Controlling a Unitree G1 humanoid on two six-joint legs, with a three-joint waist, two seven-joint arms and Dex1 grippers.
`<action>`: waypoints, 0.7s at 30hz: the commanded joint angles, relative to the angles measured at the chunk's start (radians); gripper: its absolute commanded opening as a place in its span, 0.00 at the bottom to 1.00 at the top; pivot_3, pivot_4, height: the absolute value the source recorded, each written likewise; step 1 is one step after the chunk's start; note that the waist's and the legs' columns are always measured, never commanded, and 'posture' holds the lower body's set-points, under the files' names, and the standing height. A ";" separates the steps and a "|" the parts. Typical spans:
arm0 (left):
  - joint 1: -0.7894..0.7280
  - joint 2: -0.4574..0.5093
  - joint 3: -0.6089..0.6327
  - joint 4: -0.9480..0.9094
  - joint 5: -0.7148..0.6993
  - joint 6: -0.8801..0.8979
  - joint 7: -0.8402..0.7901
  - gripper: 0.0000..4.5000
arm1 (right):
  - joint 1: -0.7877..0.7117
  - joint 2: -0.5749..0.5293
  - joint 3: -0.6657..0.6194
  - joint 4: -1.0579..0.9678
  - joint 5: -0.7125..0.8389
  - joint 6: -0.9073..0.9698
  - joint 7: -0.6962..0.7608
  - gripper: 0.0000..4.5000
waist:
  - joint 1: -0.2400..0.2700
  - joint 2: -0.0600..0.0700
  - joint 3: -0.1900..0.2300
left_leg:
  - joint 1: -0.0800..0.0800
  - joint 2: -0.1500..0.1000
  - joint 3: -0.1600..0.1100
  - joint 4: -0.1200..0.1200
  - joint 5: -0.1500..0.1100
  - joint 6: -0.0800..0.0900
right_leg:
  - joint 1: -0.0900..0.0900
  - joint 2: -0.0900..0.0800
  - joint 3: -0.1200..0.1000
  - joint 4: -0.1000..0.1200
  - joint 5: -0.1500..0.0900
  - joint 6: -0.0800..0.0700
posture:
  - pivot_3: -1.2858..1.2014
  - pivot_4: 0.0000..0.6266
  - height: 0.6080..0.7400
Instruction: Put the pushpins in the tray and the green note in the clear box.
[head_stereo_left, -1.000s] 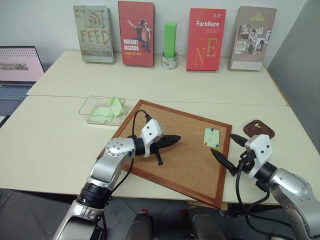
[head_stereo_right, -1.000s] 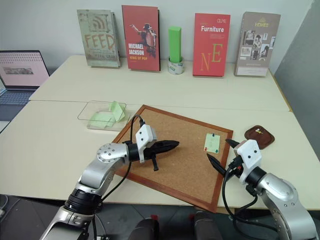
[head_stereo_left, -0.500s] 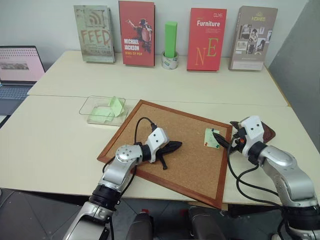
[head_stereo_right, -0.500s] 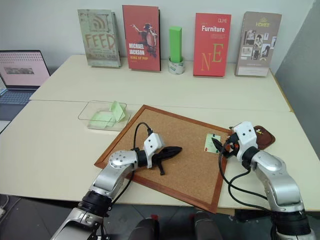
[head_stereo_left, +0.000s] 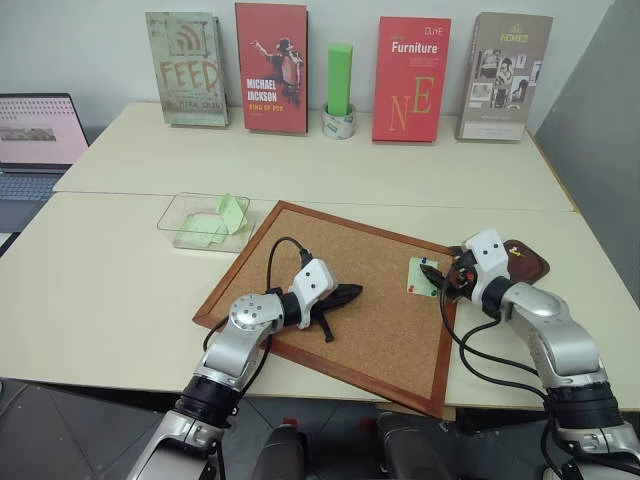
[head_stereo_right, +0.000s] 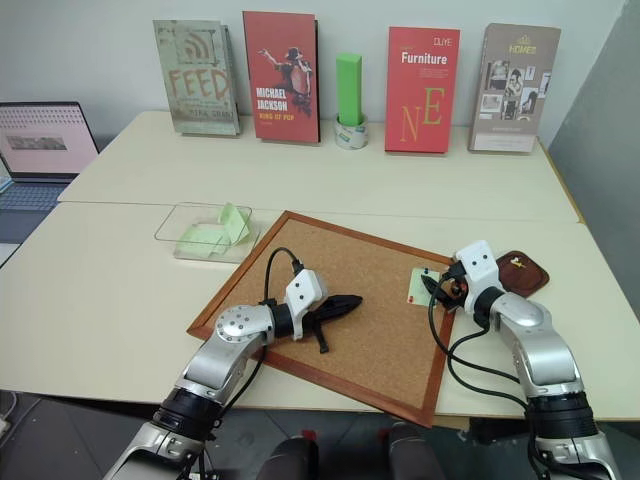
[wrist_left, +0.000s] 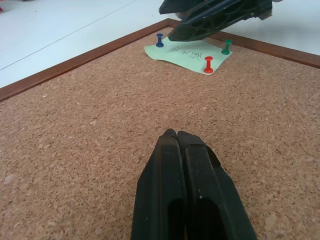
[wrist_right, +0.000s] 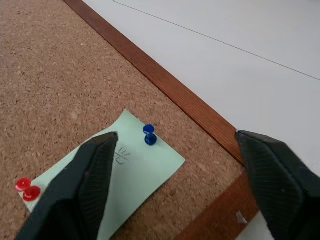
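The green note (head_stereo_left: 419, 278) lies on the cork board (head_stereo_left: 370, 245) near its right edge. A blue pin (wrist_left: 159, 40), a green pushpin (wrist_left: 227, 46) and a red pushpin (wrist_left: 208, 64) hold it down. My right gripper (head_stereo_left: 438, 281) hovers open over the note, and its fingers (wrist_right: 82, 187) straddle the corner with the blue pin (wrist_right: 149, 135). The dark brown tray (head_stereo_left: 530, 265) sits just to the right of that hand. My left gripper (head_stereo_left: 352, 292) rests shut on the middle of the board, holding nothing. At the left stands the clear box (head_stereo_left: 176, 212), which holds pale green notes.
Books stand along the back wall, with a bright green block (head_stereo_left: 340, 78) upright in a tape roll between them. A laptop (head_stereo_left: 38, 135) sits at the far left. The cork board lies at an angle to the table's front edge.
My right gripper has moved in from the board's right edge to hover over the note. My left gripper has stayed shut on the board.
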 joint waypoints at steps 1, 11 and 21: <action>0.020 -0.002 -0.017 -0.010 0.009 0.014 0.003 0.00 | -0.037 0.013 -0.006 0.022 -0.010 -0.040 0.004 0.67 | 0.000 0.000 0.000 | 0.000 0.000 0.000 0.000 0.000 0.000 | 0.000 0.000 0.000 0.000 0.000 0.000 | 0.52 0.24 1.00; 0.024 0.001 -0.015 -0.015 0.011 0.023 0.009 0.00 | -0.066 0.034 0.016 0.082 -0.029 -0.057 0.019 0.18 | 0.000 0.000 0.000 | 0.000 0.000 0.000 0.000 0.000 0.000 | 0.000 0.000 0.000 0.000 0.000 0.000 | 0.52 0.24 1.00; 0.012 0.008 -0.025 0.015 0.041 0.017 0.024 0.00 | -0.055 0.033 -0.002 0.013 -0.022 -0.065 0.022 0.01 | 0.000 0.000 0.000 | 0.001 0.000 0.000 0.000 0.000 0.000 | 0.001 0.000 0.000 0.000 0.000 0.000 | 0.52 0.24 1.00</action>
